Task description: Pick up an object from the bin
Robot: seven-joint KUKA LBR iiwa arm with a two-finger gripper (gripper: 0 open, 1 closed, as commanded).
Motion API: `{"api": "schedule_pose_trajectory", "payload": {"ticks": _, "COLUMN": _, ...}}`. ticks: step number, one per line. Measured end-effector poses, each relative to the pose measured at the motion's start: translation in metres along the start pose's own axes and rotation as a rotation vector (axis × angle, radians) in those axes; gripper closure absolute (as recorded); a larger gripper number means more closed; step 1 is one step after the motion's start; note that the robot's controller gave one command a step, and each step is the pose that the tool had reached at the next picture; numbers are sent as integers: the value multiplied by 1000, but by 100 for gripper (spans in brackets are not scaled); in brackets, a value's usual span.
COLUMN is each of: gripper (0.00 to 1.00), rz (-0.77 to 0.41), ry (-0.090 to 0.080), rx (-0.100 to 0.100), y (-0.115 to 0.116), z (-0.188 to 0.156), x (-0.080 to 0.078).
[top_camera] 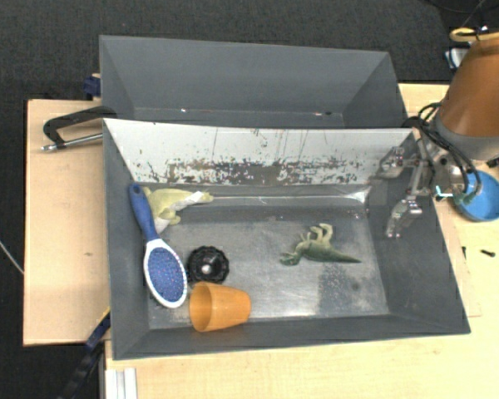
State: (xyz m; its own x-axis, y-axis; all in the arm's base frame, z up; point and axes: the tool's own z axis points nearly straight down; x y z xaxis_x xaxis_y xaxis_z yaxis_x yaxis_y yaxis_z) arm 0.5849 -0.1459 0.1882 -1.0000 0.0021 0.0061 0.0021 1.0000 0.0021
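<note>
The gripper (403,210) hangs over the bin's (416,298) sloping right wall near the back right corner, and I cannot tell whether it is spread or pressed together. Nearest it, a green toy dinosaur (318,249) lies flat on the floor right of centre, long axis roughly left to right, thin tail toward the right wall, bare floor all round. A blue hairbrush (160,260), black round piece (208,263), tipped orange cup (219,307) and pale yellow toy (173,200) crowd the left side.
</note>
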Motion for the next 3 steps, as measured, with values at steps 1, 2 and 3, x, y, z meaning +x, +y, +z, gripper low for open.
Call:
{"api": "schedule_pose_trajectory", "payload": {"ticks": 1, "gripper": 0, "rz": -11, "ry": -11, "rx": 1, "y": 66, "z": 118, "x": 14}}
{"api": "schedule_pose_trajectory", "payload": {"ticks": 2, "gripper": 100, "rz": -10, "ry": -14, "rx": 2, "y": 64, "z": 116, "x": 13}}
{"api": "schedule_pose_trajectory", "payload": {"ticks": 3, "gripper": 100, "rz": -281, "ry": -20, "rx": 5, "y": 85, "z": -47, "x": 15}}
